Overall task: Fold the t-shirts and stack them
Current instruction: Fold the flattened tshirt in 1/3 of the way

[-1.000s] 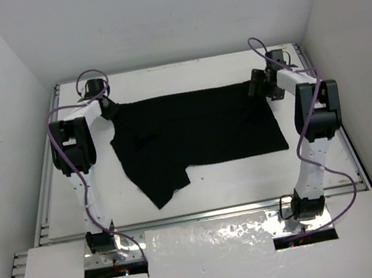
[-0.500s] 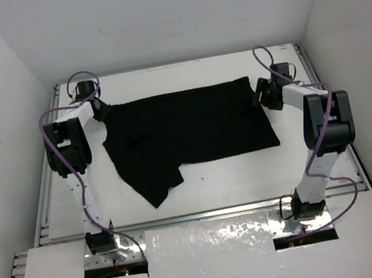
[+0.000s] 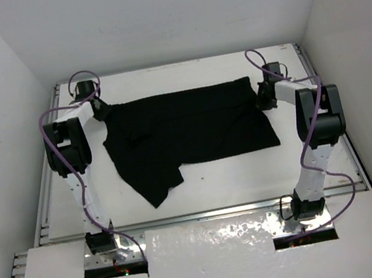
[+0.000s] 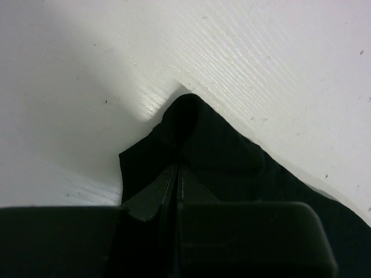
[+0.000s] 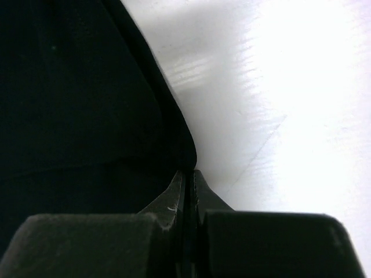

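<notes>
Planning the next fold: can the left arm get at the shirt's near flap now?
Probably not yet: the left gripper is shut on the shirt's far corner, though nothing covers the flap.

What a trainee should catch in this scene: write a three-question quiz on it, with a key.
1. True or false: the left tool is shut on a corner of the t-shirt.
2. How many garments lie on the table? A) one B) two C) three
3. Fill in: the right tool is shut on the t-shirt's ____ edge, by the robot's own sides.
Key: 1 true; 2 A; 3 right.
</notes>
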Tool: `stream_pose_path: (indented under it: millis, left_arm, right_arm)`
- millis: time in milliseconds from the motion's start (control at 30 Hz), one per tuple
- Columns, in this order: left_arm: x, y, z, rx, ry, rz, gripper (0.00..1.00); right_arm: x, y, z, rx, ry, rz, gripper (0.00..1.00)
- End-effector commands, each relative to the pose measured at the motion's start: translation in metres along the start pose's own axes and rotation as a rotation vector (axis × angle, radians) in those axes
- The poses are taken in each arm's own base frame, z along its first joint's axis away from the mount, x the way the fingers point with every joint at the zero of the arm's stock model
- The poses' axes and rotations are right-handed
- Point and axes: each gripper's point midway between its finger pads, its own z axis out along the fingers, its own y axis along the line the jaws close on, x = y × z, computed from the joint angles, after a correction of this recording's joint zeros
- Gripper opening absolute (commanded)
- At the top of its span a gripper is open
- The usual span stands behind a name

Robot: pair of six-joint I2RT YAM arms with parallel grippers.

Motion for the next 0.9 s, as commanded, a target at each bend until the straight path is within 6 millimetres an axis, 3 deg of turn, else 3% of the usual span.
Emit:
stream_pose_path:
  millis: [0,200,467,500,533,567,600,700,800,867]
  left_arm:
    - [0.010,-0.001,0.001,0.006,0.040,0.020,0.00]
    - [0.008,0.006,0.000,-0.035,0.024,0.006,0.00]
    - [0.008,0.005,0.002,-0.029,0.025,-0.010,0.00]
    - [0.008,0.000,0.001,-0.002,0.030,0.000,0.00]
    - [0.009,-0.005,0.000,0.023,0.042,0.005,0.00]
    - [0.013,-0.009,0.000,0.038,0.056,0.009,0.00]
    - [0.012,-0.010,-0.001,0.043,0.050,0.010,0.00]
    - [0.014,-0.023,-0.009,0.101,0.062,0.019,0.05]
    - [0.012,-0.037,-0.021,0.160,0.062,0.035,0.31]
    - [0.006,-0.044,-0.029,0.168,0.046,0.048,0.51]
  right_arm:
    - [0.003,-0.022,-0.018,0.112,-0.009,0.028,0.00]
    - [-0.010,-0.055,-0.034,0.243,-0.026,0.069,0.00]
    - [-0.006,-0.070,-0.035,0.321,0.031,0.082,0.00]
    - [-0.006,-0.059,-0.036,0.254,0.043,0.075,0.04]
    - [-0.012,-0.044,-0.034,0.175,0.014,0.070,0.44]
    - [-0.012,-0.032,-0.036,0.112,0.009,0.062,0.65]
    - [-0.013,-0.019,-0.040,0.057,0.007,0.059,0.71]
    - [-0.020,0.011,-0.054,-0.040,0.002,0.013,0.75]
    - [-0.024,0.021,-0.064,-0.064,-0.018,0.016,0.77]
    - [-0.036,0.032,-0.078,-0.099,-0.079,0.014,0.82]
